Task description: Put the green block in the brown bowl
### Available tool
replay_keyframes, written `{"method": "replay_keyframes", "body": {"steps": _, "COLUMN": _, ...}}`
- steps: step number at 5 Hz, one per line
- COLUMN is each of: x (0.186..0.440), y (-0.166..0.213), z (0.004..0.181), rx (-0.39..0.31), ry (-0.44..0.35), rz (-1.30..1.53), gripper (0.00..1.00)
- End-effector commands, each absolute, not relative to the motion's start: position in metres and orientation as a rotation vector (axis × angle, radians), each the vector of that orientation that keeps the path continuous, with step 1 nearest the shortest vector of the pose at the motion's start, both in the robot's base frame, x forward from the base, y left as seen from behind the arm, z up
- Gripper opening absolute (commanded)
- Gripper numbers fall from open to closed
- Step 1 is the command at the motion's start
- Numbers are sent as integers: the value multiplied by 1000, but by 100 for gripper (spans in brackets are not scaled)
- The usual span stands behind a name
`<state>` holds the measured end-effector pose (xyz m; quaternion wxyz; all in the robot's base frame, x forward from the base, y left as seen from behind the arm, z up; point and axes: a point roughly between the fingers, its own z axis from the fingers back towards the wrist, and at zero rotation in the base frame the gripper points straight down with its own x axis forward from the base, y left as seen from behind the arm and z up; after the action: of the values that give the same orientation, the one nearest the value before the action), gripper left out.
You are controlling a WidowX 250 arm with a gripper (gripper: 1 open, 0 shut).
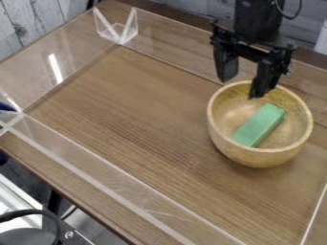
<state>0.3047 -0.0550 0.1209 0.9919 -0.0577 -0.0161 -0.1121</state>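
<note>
- Gripper [247,73] hangs pointing down above the back rim of the brown bowl [225,135], its two dark fingers spread wide apart with nothing between them: released, empty.
- Left of it, the wooden tabletop [128,115] lies bare, with fine grain running along its length.
- Clear acrylic walls [76,163] fence the working area; a small clear bracket [117,27] stands at the far left corner, well apart from the bowl.
- Further right, the bowl sits on the tabletop near the right wall, round, light wood, thick-rimmed.
- Inside it lies the green block [259,125], flat on the bowl's floor, slanted from lower left to upper right, wholly within the rim and clear of the fingers.
- Judged from how things lie, the placing is done; what remains is a clean retreat.
- To do that well, the gripper should go straight up with its fingers kept spread, so neither tip catches the rim or nudges the bowl toward the wall.
- Sideways travel is best left until the tips are well above the rim.
- Behind the enclosure, pale planking shows at the upper left; at the lower left, dark cables and part of a stand sit below the table edge.
</note>
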Motion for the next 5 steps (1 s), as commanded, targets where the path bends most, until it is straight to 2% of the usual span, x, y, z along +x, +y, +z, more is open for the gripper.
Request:
{"method": "replay_keyframes", "body": {"steps": 1, "x": 308, "y": -42, "z": 167, "rx": -114, "ry": -153, "rz": -212, "gripper": 100}}
{"method": "replay_keyframes", "body": {"steps": 2, "x": 302, "y": -23, "z": 191, "rx": -100, "ry": -177, "rz": -180, "gripper": 100}}
{"method": "replay_keyframes", "body": {"steps": 3, "x": 292, "y": 9, "z": 203, "rx": -72, "ry": -175, "rz": -146, "gripper": 100}}
{"method": "replay_keyframes", "body": {"steps": 4, "x": 276, "y": 48, "z": 200, "rx": -37, "ry": -153, "rz": -106, "gripper": 100}}
{"method": "replay_keyframes", "body": {"steps": 5, "x": 258, "y": 78, "z": 185, "rx": -17, "ry": -124, "rz": -71, "gripper": 100}}
